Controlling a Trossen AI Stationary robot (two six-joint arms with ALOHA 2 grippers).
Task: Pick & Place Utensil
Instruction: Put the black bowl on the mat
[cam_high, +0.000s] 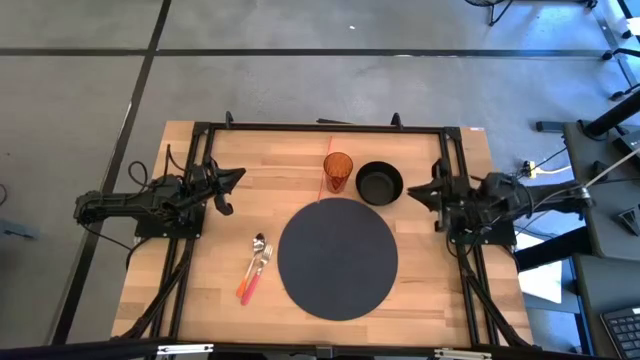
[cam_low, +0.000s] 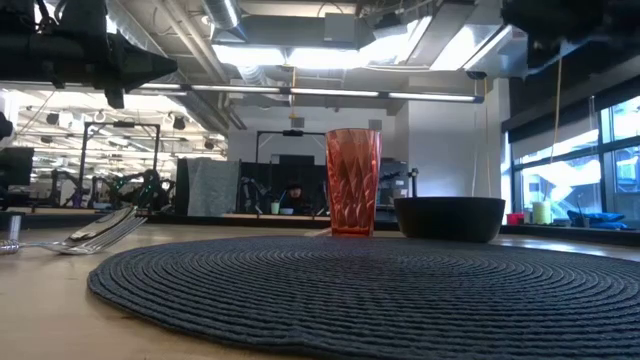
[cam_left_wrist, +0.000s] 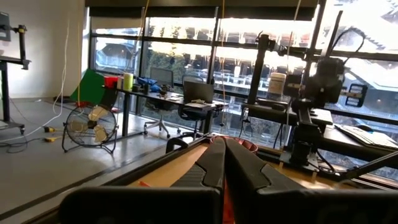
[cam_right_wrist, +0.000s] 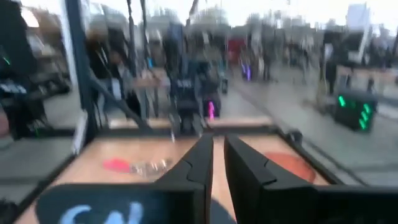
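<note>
Utensils (cam_high: 254, 268) — light, stiff, slick metal, thin orange and pink handles — lie on table below left gripper (cam_high: 236, 179), which is clenched, empty. Pinch mid-handle. Right gripper (cam_high: 413, 192) — nearly closed, empty.

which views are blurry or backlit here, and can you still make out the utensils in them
Right wrist view: motion-smeared throughout, the utensils only a pink-and-silver streak. Low view: bright ceiling lights behind, so the red cup glows and the black bowl is a silhouette; the utensils there are soft at the left edge. Left wrist view: bright windows, no utensils. High view: evenly lit, spoon and fork crisp.
</note>
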